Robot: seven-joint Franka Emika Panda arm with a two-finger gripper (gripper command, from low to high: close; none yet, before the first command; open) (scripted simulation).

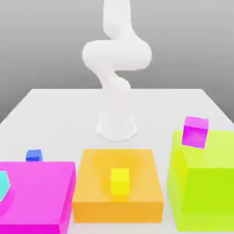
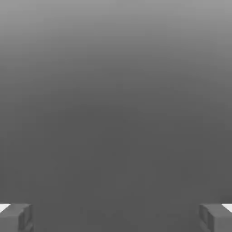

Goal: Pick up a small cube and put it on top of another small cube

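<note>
Small blue cube (image 1: 34, 155) sits at mid-left of the exterior view, on the white table (image 1: 55, 109) just behind the big magenta block (image 1: 41, 192), partly hidden by that block's top edge. Pincer (image 2: 116, 217) wide open w/ nothing between the fingertips (image 2: 16, 217) — hand view shows plain grey beyond them, so it is not over any cube. Arm (image 1: 116, 59) stands at centre frame, well apart from the blue cube. Handling, judged: cube looks solid, rigid, flat-faced and probably light; no fragility concern. Smooth faces could be a bit slippery, so grip on two opposite vertical faces, approx. mid-height, fingers square to the faces, coming from above. Magenta block is close on the near side — the finger pair should prob. span the sides that stay clear of it. Possible targets: small yellow cube (image 1: 120, 180) on the flat top of the orange block (image 1: 118, 196) at lower centre; small magenta cube (image 1: 195, 132) turned a little on the lime block (image 1: 205, 183) at right — the top is a level base.
</note>
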